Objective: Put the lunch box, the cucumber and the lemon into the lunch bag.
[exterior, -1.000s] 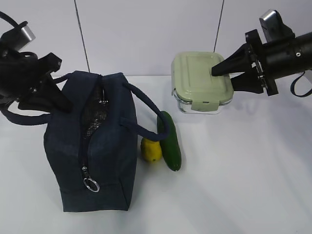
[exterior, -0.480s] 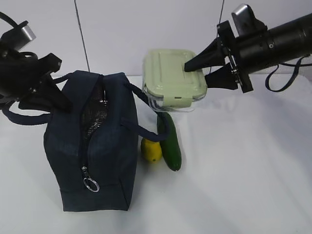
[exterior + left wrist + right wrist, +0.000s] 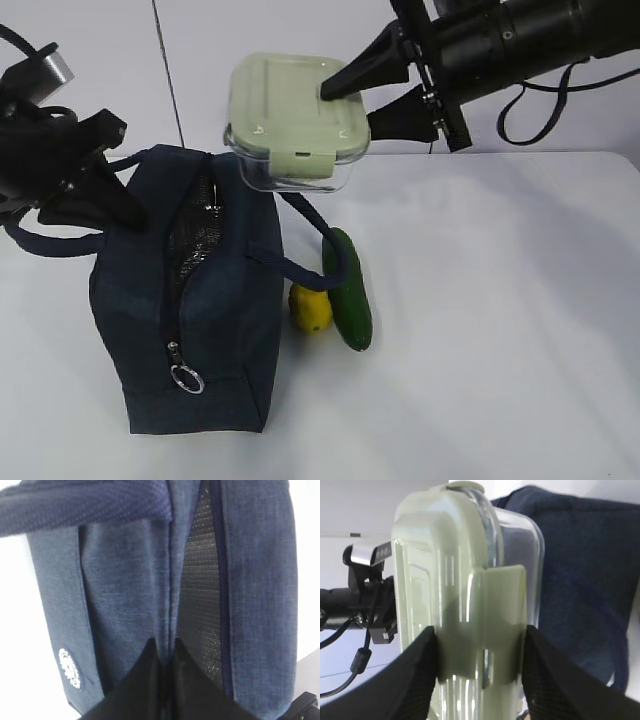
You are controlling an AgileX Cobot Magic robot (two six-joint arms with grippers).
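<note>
Right tool (image 3: 385,92) clamped on lunch box (image 3: 290,120), above lunch bag (image 3: 190,300) for loading; left tool (image 3: 165,652) pinched shut on bag's edge, holding opening wide.

surface: white table (image 3: 520,330) | backdrop: pale wall (image 3: 90,60), two dark vertical seams | light: soft shadows

Lunch box (image 3: 293,120): clear container, pale green clip-on lid, lifted off table, tilted, hanging over rear right top of lunch bag.
Lunch bag (image 3: 195,290): boxy dark navy fabric, upright on white table, top zipper open, silvery lining showing, ring pull at near end, strap handles looped to both sides.
Lemon (image 3: 311,307): small, yellow, on table between bag and cucumber.
Cucumber (image 3: 348,289): dark green, lying lengthwise, touching lemon.
</note>
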